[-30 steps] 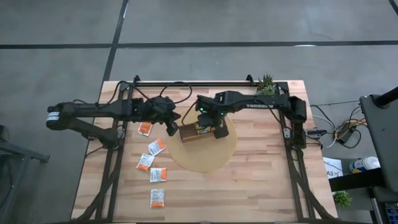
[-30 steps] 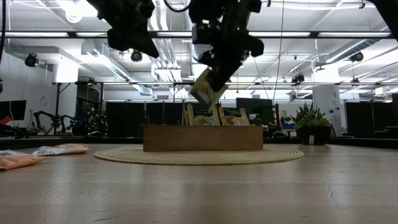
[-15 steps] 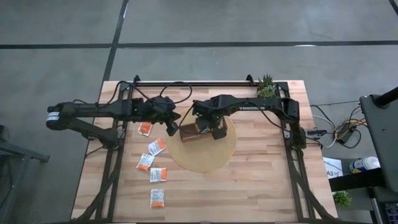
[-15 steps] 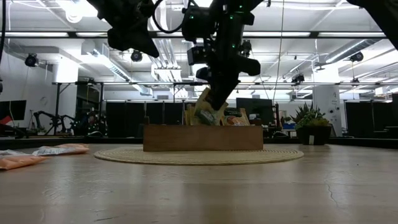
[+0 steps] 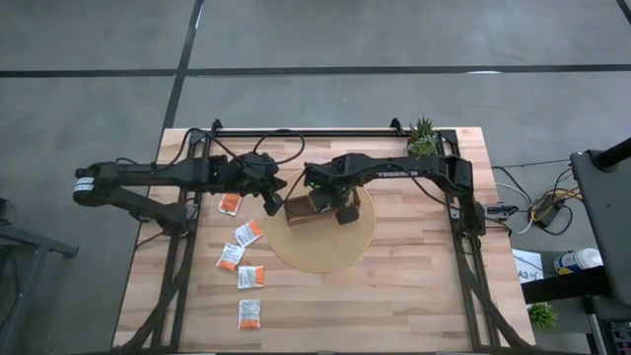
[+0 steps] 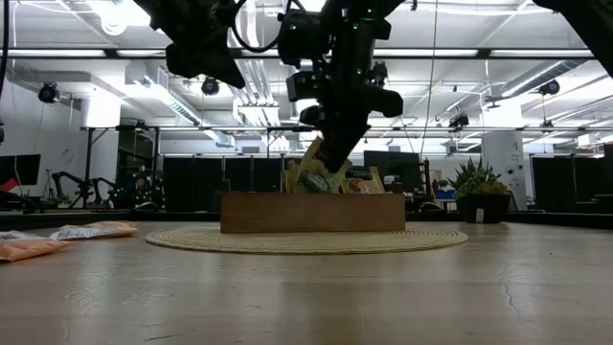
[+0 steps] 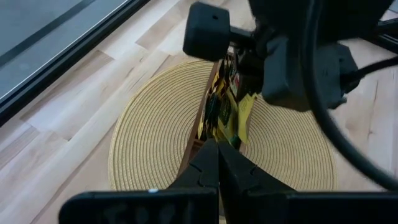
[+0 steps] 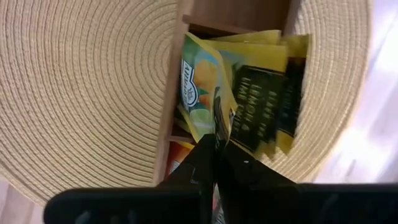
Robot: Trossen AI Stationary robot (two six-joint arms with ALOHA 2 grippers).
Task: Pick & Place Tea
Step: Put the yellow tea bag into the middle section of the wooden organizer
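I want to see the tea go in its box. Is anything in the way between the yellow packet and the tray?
Nothing visible blocks it. The right tool is shut on the yellow sachet, already at the wooden tray, against other yellow sachets standing there. The left tool waits shut beside the tray.

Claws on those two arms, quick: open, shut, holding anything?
Left claw: shut, empty, beside the wooden tray.
Right claw: shut on a yellow-green tea sachet, over the tray.
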